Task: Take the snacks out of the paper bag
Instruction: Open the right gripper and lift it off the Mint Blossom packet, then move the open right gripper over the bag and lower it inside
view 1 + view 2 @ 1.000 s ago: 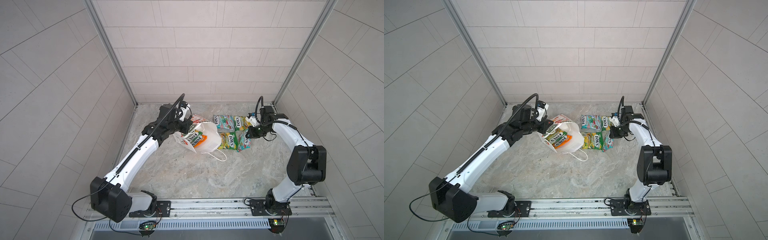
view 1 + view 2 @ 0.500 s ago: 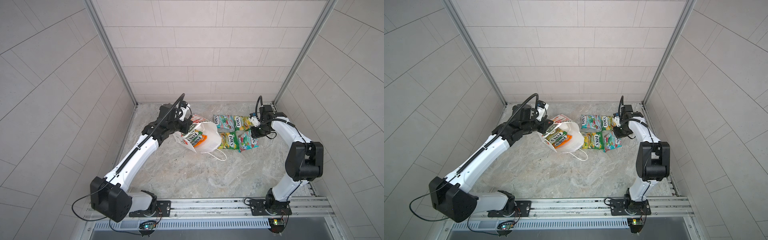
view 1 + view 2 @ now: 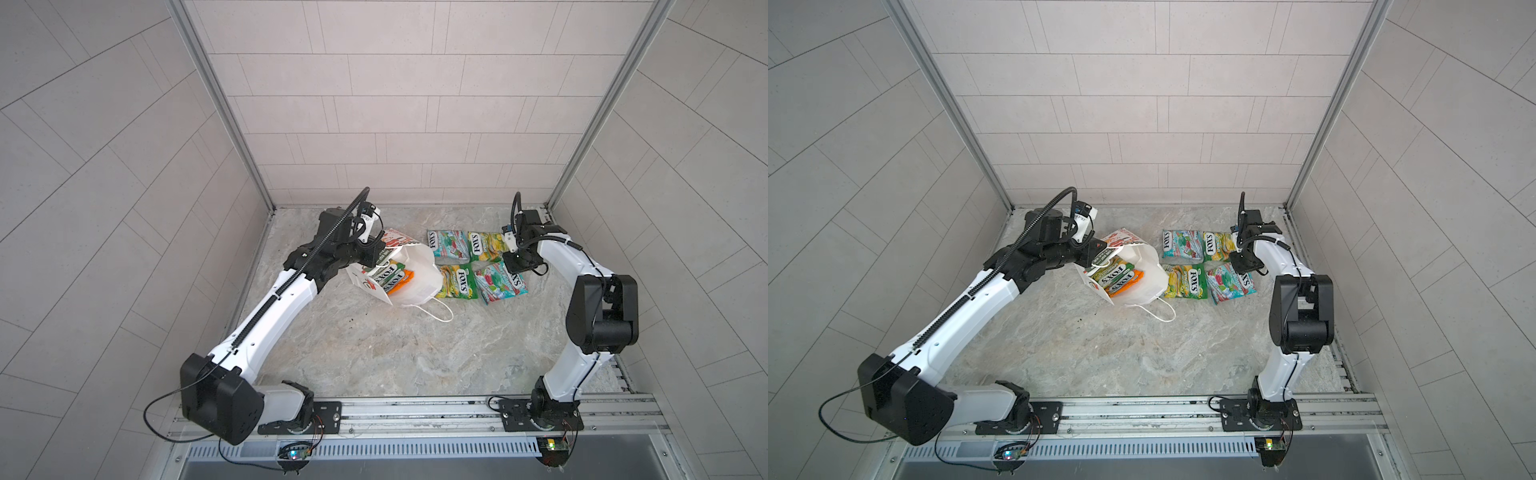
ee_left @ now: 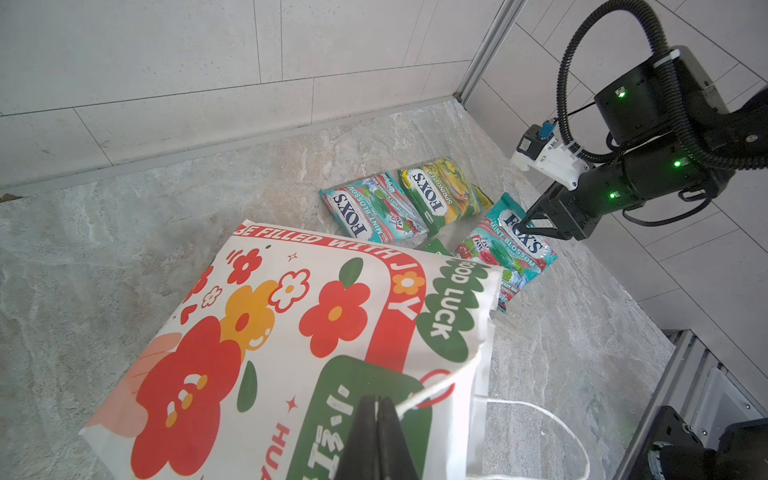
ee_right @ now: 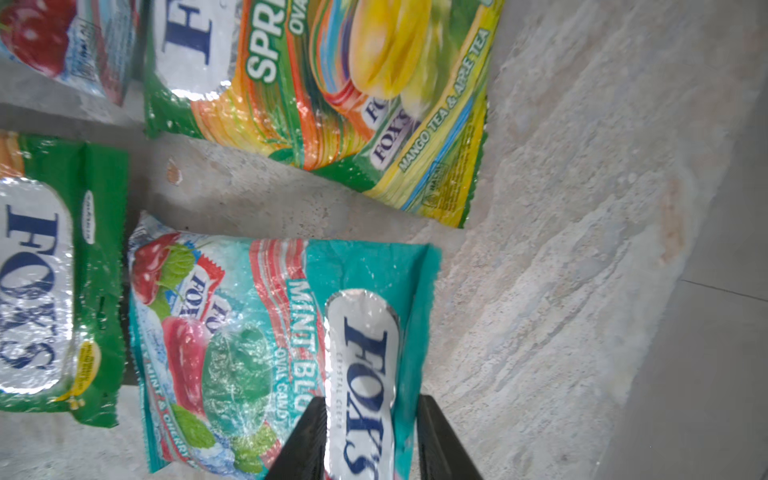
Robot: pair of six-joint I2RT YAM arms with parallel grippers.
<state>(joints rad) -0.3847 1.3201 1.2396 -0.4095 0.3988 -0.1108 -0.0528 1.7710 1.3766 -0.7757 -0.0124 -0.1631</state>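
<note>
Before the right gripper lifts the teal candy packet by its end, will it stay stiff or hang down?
Likely floppy: the teal packet is thin wrinkled film lying flat, so held by one end it would probably sag. Its glossy surface may slip in the right gripper, whose jaws stand open around that end. Being so flat, it looks light.

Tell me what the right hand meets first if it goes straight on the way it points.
The teal Mint Blossom packet: the right hand points down at its logo end, jaws apart on either side, with the table beneath it. How much gap remains is unclear.
</note>
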